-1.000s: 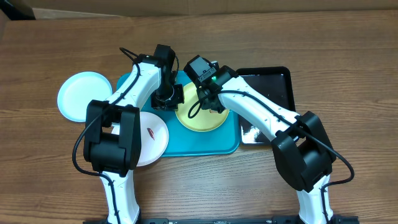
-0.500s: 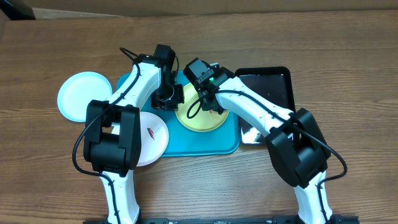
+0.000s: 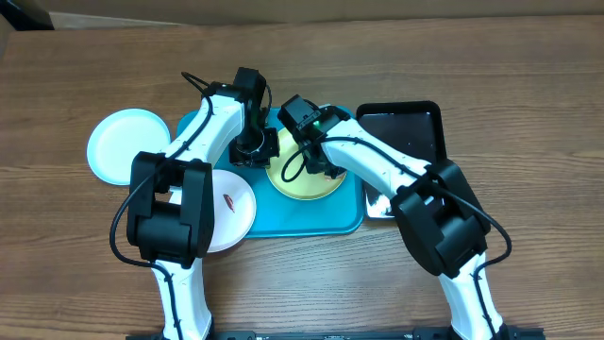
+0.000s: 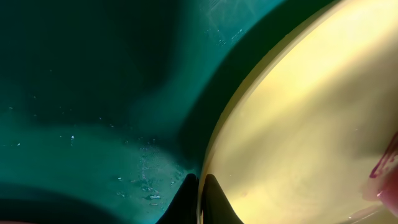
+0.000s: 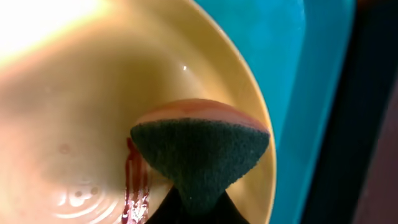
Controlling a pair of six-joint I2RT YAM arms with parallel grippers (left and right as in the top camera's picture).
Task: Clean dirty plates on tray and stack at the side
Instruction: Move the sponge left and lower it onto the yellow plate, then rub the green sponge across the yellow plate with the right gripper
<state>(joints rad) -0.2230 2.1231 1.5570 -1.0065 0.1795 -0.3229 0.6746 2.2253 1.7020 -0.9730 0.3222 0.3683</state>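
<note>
The yellow-green plate (image 3: 304, 185) lies on the turquoise tray (image 3: 326, 219). My left gripper (image 3: 256, 148) is shut on its left rim; in the left wrist view the fingers (image 4: 200, 200) pinch the plate's edge (image 4: 298, 124) over the tray floor (image 4: 93, 124). My right gripper (image 3: 326, 166) is shut on a green-faced sponge (image 5: 200, 149) pressed on the plate (image 5: 68, 93), beside a red smear (image 5: 134, 183). The white plate (image 3: 233, 210), with a red smear, overlaps the tray's left edge. The pale mint plate (image 3: 123, 142) lies on the table at the left.
A smaller glossy black tray (image 3: 415, 127) lies against the turquoise tray's right side; it also shows in the right wrist view (image 5: 373, 124). Both arms cross over the tray's back half. Bare wooden table lies in front and at the far right.
My right wrist has come down a little over the yellow-green plate with the sponge. The left arm and the plates have not moved.
</note>
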